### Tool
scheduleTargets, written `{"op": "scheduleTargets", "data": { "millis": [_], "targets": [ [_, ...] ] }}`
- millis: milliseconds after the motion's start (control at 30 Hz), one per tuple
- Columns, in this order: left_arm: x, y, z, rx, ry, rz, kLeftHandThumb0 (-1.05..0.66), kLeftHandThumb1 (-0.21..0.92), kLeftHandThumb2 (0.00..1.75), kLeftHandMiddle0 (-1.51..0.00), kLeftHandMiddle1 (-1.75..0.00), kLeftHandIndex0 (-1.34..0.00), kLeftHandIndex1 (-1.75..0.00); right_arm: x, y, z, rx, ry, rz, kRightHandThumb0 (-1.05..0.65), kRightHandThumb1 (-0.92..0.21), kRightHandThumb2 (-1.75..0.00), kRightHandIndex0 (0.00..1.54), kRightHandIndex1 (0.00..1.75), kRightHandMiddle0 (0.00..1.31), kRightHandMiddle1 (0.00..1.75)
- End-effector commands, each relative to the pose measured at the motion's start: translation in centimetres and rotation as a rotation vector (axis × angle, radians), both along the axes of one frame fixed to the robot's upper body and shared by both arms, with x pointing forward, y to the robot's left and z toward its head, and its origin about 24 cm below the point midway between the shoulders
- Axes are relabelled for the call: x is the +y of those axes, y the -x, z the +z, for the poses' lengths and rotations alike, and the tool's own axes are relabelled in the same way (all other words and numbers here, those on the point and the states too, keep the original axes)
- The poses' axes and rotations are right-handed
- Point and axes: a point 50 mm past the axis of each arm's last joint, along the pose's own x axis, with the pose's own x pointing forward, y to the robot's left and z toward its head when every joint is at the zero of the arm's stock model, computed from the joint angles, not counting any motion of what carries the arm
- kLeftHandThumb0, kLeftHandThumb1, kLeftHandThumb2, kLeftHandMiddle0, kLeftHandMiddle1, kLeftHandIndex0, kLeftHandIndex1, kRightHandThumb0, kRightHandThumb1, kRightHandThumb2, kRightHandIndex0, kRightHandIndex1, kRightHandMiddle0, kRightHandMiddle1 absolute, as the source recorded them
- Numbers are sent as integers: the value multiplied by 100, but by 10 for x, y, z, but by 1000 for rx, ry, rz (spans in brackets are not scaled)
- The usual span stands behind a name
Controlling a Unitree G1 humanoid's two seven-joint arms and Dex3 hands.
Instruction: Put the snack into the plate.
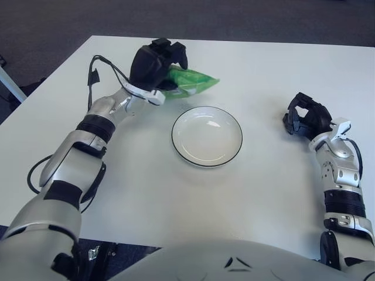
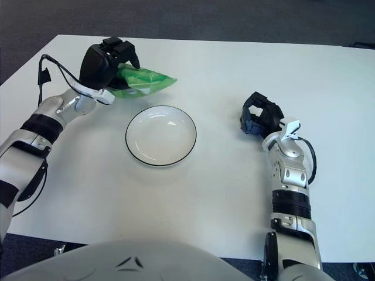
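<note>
A green snack packet (image 1: 190,82) hangs in the air, gripped at its left end by my left hand (image 1: 153,65), whose black fingers are curled over it. The packet's free end points right, just beyond the far left rim of the white plate (image 1: 206,136), which has a dark edge and holds nothing. In the right eye view the packet (image 2: 143,80) shows above and left of the plate (image 2: 160,135). My right hand (image 1: 306,116) shows at the right side of the table, right of the plate, fingers curled and holding nothing.
The white table (image 1: 263,70) spreads around the plate. Its far edge meets dark carpet (image 1: 176,17). A black cable (image 1: 94,76) loops along my left forearm.
</note>
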Motion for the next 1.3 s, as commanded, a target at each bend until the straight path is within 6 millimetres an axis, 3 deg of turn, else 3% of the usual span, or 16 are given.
{"op": "scheduleTargets", "data": {
  "millis": [0,400,867,1033,1267],
  "targets": [
    [-3,12,5,-58,-6,-71,0,1,165,-87,-167,-61,-175,-2,12,-33,164,-15,-10,-46,-38,-124,123,175,57,175],
    [-14,38,-2,-151,17,-211,0,-3,169,-89,-168,-64,-175,-1,11,-33,168,6,-12,-46,-38,-124,123,175,56,175],
    [-26,48,-8,-147,124,-318,0,0,167,-86,-170,-61,-175,1,10,-33,166,27,-12,-46,-38,-124,123,175,56,175],
    [-27,47,-10,-75,83,-351,0,2,164,-85,-171,-59,-175,1,10,-33,164,23,-12,-46,-38,-124,122,175,56,175],
    [-17,38,-3,-13,-180,-285,0,5,161,-84,-168,-57,-175,2,11,-32,159,21,-7,-46,-38,-124,123,175,56,175]
  ]
}}
